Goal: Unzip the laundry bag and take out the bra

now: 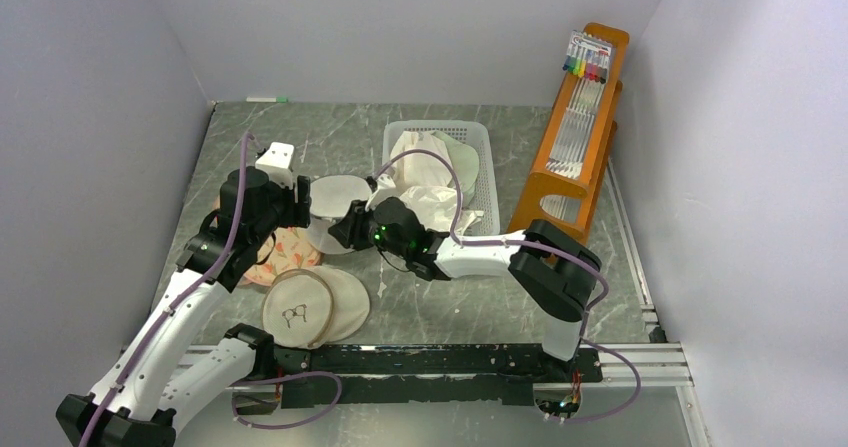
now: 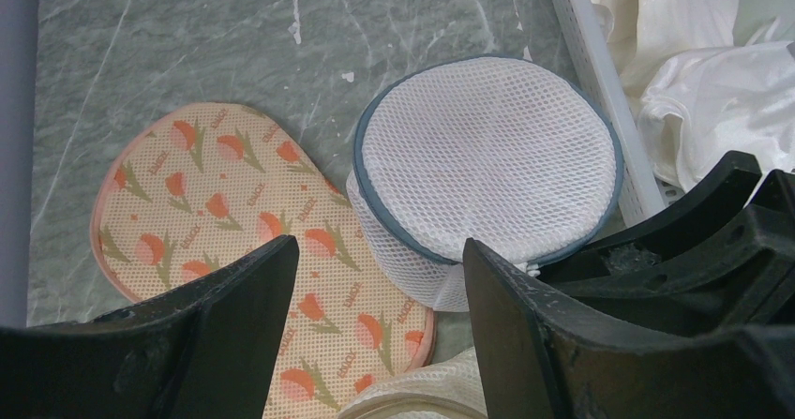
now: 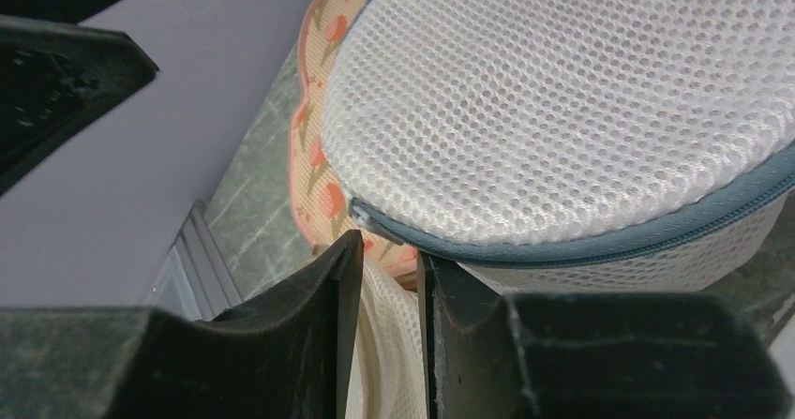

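From above, the white mesh laundry bag [image 1: 336, 200] sits on the table [image 1: 420, 307] between the two arms, zipped up. It is just left of a white basket [image 1: 482, 157] of pale garments and beside a flowered pad [image 1: 288, 250]. The left pincer [image 1: 300, 205] is at its left side and the right pincer [image 1: 342, 229] at its near right edge. In the left wrist view the left pincer [image 2: 380, 246] is spread wide, hovering just short of the bag [image 2: 487, 161] and touching nothing. In the right wrist view the right pincer [image 3: 389, 246] is drawn to a narrow slit directly under the grey-blue zipper [image 3: 600, 241], near its metal end. Whether it grips anything cannot be told. The bra is not in sight and is presumably inside the bag. The step in hand appears to be catching the zipper pull. Next, one pincer likely needs to steady the bag while the other draws the pull around the band.
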Motion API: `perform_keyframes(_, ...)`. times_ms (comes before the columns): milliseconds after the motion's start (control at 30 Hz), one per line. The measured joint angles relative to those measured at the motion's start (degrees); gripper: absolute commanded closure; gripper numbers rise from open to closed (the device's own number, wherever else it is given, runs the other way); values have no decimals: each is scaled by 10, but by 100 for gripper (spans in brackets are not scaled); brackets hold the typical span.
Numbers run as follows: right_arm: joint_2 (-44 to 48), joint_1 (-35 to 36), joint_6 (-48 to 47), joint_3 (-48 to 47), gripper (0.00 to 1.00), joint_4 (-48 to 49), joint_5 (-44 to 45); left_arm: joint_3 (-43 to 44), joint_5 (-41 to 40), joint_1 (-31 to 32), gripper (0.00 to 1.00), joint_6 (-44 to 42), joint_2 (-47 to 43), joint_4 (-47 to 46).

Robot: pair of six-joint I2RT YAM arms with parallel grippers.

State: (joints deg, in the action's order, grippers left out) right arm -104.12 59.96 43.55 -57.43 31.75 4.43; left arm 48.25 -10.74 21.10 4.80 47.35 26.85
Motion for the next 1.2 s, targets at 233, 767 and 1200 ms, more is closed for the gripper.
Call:
perform_keyframes(233,0,2,4,-9,68,6,9,0,0,0,23,0,0,0)
perform_keyframes(767,0,2,-1,-15,100,14,27,0,3,0,15,0,3,0)
perform_keyframes(1200,65,-49,-127,58,100,-8,-56,-21,149,3,22,-21,30,-41)
